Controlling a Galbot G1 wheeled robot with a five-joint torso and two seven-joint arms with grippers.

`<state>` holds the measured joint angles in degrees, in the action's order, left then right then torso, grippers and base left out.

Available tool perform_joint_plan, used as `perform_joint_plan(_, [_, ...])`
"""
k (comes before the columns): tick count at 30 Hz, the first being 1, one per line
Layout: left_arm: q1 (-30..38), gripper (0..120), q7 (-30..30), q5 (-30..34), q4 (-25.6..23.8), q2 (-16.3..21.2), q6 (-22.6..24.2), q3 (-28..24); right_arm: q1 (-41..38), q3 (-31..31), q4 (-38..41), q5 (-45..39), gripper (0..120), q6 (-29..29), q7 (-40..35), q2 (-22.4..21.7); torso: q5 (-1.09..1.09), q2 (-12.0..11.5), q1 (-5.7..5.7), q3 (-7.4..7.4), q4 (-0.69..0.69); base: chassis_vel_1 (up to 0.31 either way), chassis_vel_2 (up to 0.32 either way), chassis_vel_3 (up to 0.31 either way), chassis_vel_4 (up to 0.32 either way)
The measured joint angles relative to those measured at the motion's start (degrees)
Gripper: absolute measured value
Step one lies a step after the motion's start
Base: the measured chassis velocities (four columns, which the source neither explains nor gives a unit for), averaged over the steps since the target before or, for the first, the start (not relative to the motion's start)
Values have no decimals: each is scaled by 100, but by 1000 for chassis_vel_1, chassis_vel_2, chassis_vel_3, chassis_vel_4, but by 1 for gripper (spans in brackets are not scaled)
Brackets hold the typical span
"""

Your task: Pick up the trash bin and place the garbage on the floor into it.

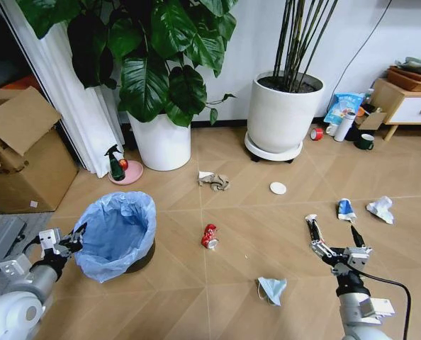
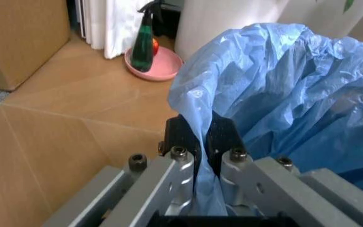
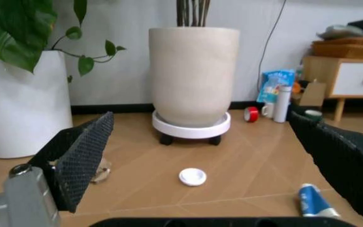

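Crinkly, glossy blue plastic lines the trash bin [image 1: 116, 237]; wood-look floor [image 1: 232, 212] is matt.

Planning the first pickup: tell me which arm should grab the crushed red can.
Right, probably. The right gripper hangs open over bare floor, with the can to its left. The left gripper is shut on the trash bin's blue bag rim.

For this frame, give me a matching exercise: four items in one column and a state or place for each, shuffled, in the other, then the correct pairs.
Items:
1. left end effector
2. right end effector
3. crushed red can
4. white disc

States or places:
A. open, above bare floor
B. lying in front of the wheeled plant pot
C. shut on the light-blue bag of the trash bin
D. on the floor between the two end effectors

Pairs: 1-C, 2-A, 3-D, 4-B
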<state>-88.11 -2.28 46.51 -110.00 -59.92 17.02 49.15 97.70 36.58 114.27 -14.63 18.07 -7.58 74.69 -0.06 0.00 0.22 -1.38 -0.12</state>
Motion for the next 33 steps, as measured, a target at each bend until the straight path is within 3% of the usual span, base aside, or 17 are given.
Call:
perform_joint_plan(8, [-76, 0, 0, 1, -13, 15, -5, 72, -71, -705, -263, -234, 100, -399, -694, -236, 4, 0, 0, 0, -1, -48, 35, 42, -42])
perform_joint_plan(11, [-185, 0, -2, -19, -45, 12, -8, 113, -74, -1056, -314, -1293, 100, -769, -876, -633, 3, 0, -1, 1, -1, 0, 0, 0, 0])
perform_joint_plan(12, [-185, 0, -2, -19, -45, 12, -8, 113, -74, -1056, -314, -1293, 100, -769, -876, -633, 3, 0, -1, 1, -1, 0, 0, 0, 0])
perform_joint_plan(14, [-243, 0, -1, -30, -53, 15, -10, 150, -64, -1225, -185, -1854, 100, -1055, -1063, -1086, 2, 0, 0, 1, 0, 0, 0, 0, 0])
perform_joint_plan(15, [-243, 0, -1, -30, -53, 15, -10, 150, -64, -1225, -185, -1854, 100, -1055, -1063, -1086, 2, 0, 0, 1, 0, 0, 0, 0, 0])
perform_joint_plan(19, [-368, 0, -4, -26, -79, 64, -13, 268, 27, -1602, -163, -2822, 100, -1536, -1207, -2176, 3, 0, 0, 1, 0, 0, 0, 0, 0])
perform_joint_plan(27, [-501, 0, -4, -18, -106, 51, -13, 410, -128, -2193, -366, -3076, 100, -2266, -1182, -2922, 2, 0, 0, 1, -1, 0, 0, 0, 0])
perform_joint_plan(33, [-501, 0, -4, -3, -89, 95, -11, 428, -462, -2641, -690, -2812, 100, -2694, -1190, -2991, 1, 0, 0, 1, -1, 0, 0, 0, 0])
